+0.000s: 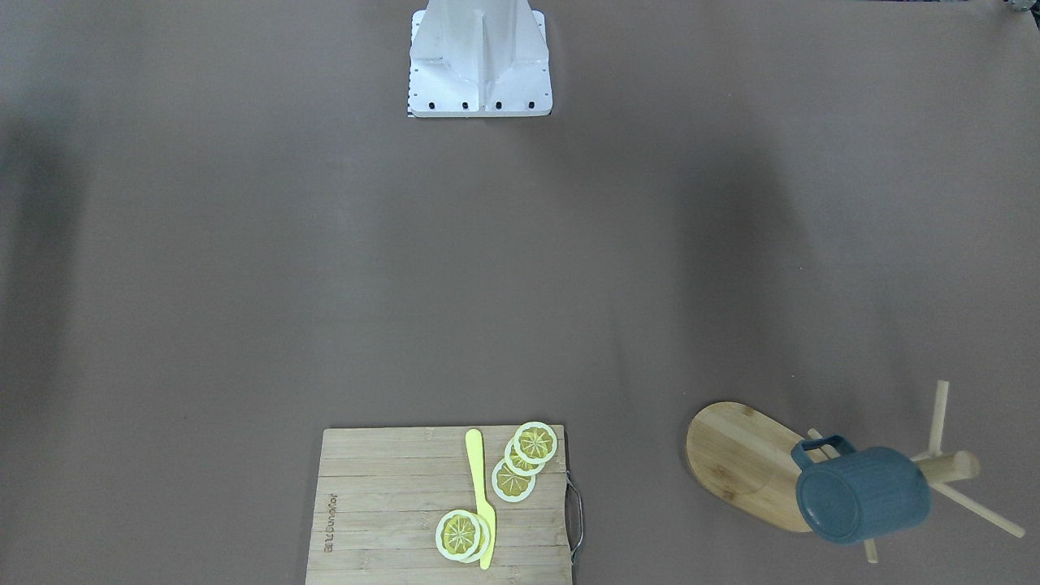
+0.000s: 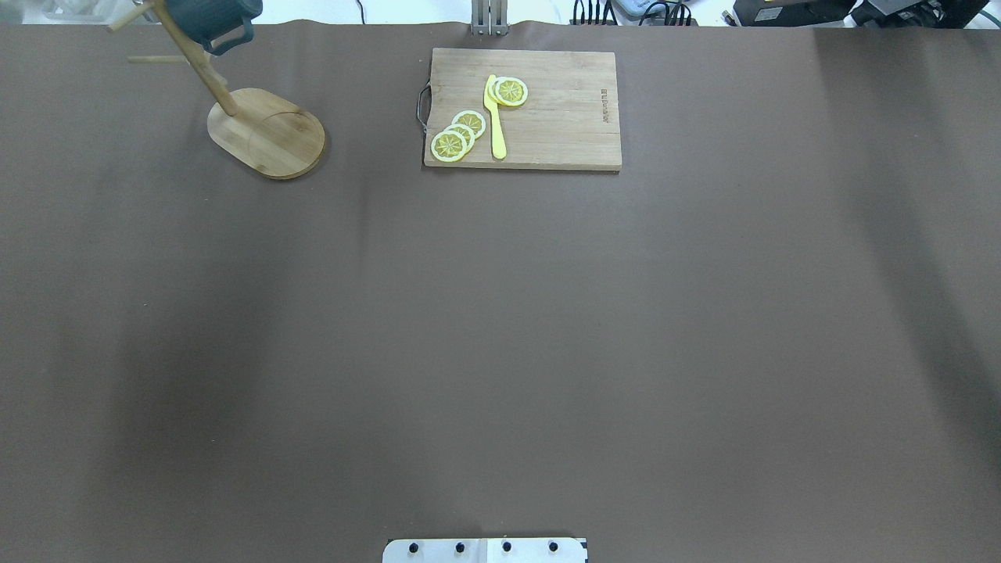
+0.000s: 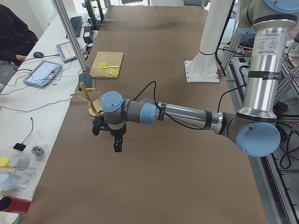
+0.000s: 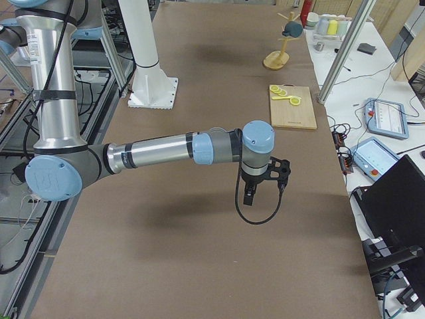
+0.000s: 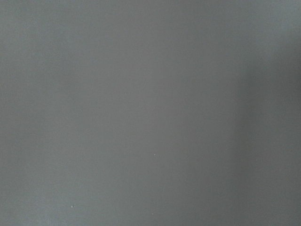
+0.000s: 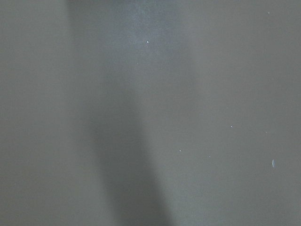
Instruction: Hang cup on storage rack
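The slate-blue cup (image 1: 861,496) hangs with its mouth over a peg of the bamboo storage rack (image 1: 739,463), at the table's far left corner in the overhead view, where the cup (image 2: 215,17) sits above the rack's oval base (image 2: 266,133). The left gripper (image 3: 108,135) shows only in the exterior left view, held above the table short of the rack (image 3: 93,100); I cannot tell its state. The right gripper (image 4: 264,183) shows only in the exterior right view, far from the rack (image 4: 277,61); I cannot tell its state. Both wrist views show only bare table.
A rectangular wooden cutting board (image 2: 563,117) with lemon slices (image 2: 457,134) and a yellow knife (image 2: 495,117) lies at the table's far edge. The white robot base (image 1: 479,61) stands at the near edge. Tablets and bottles sit on the side benches.
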You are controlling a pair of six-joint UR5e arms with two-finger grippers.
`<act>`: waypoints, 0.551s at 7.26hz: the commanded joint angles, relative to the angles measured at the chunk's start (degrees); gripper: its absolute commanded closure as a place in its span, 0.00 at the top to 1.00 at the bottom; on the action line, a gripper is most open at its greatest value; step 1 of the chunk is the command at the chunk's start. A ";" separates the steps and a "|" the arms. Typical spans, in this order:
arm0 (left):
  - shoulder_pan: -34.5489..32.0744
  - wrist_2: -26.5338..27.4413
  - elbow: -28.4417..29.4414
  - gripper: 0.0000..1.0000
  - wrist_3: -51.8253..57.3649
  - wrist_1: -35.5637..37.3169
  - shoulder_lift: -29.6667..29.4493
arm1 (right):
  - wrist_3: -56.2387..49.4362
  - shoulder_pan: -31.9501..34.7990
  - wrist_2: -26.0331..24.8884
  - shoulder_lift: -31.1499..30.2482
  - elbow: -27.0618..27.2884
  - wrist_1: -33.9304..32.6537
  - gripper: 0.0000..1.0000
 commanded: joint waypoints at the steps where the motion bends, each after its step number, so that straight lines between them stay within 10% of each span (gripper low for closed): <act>1: -0.01 0.01 0.16 0.98 0.00 0.17 0.00 | -0.05 -0.01 -0.05 -0.17 -0.03 -0.08 1.00; 4: -0.10 0.01 0.60 0.98 0.00 0.17 0.18 | -0.05 -0.01 -0.14 -0.17 -0.12 -0.08 1.00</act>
